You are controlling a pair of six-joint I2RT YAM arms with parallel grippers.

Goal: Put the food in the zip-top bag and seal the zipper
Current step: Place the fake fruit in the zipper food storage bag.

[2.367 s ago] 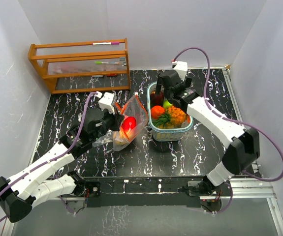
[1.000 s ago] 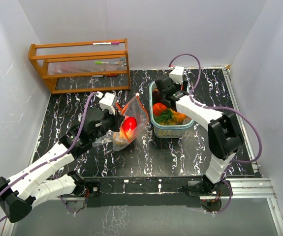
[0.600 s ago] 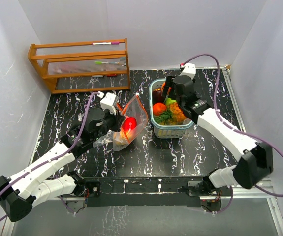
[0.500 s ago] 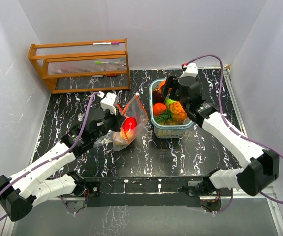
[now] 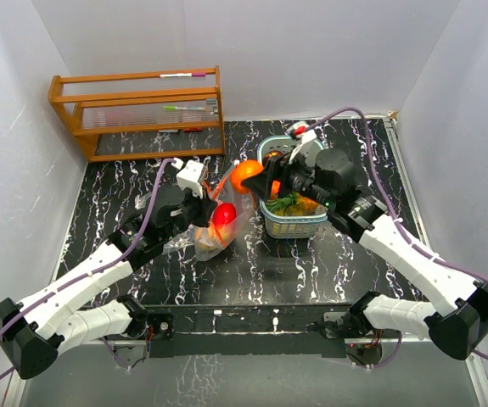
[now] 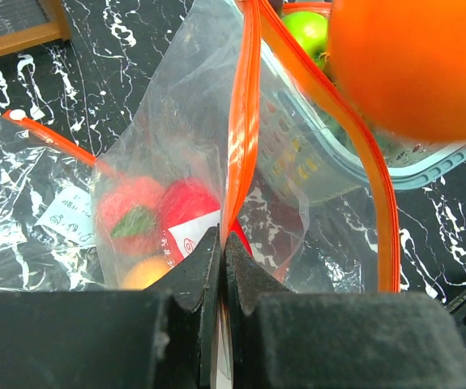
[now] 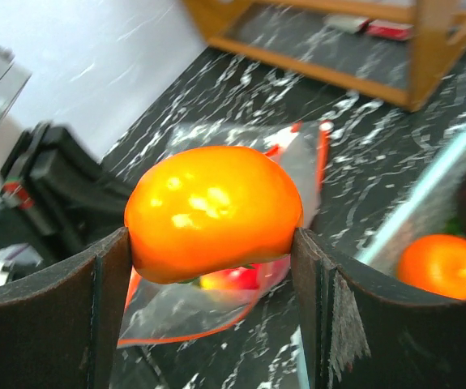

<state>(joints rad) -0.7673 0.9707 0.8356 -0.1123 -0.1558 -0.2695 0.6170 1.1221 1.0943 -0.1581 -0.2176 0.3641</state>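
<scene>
My right gripper (image 5: 256,180) is shut on an orange toy fruit (image 5: 246,175) and holds it in the air just above the open mouth of the zip-top bag (image 5: 227,208); the fruit fills the right wrist view (image 7: 214,211) between my fingers. My left gripper (image 5: 199,206) is shut on the bag's orange zipper strip (image 6: 239,130) and holds the mouth up. Inside the bag lie a red fruit (image 6: 190,217), a pink one (image 6: 129,209) and a yellow one (image 6: 145,275). More fruit, a pineapple-like one (image 5: 305,203) among them, sits in the teal basket (image 5: 294,222).
A wooden rack (image 5: 137,110) with pens stands at the back left. White walls close in the black marbled table (image 5: 252,271) on three sides. The basket stands directly right of the bag.
My right gripper reached into the basket, closed on the orange fruit, lifted it and carried it left to above the bag mouth. The left gripper kept holding the bag.
</scene>
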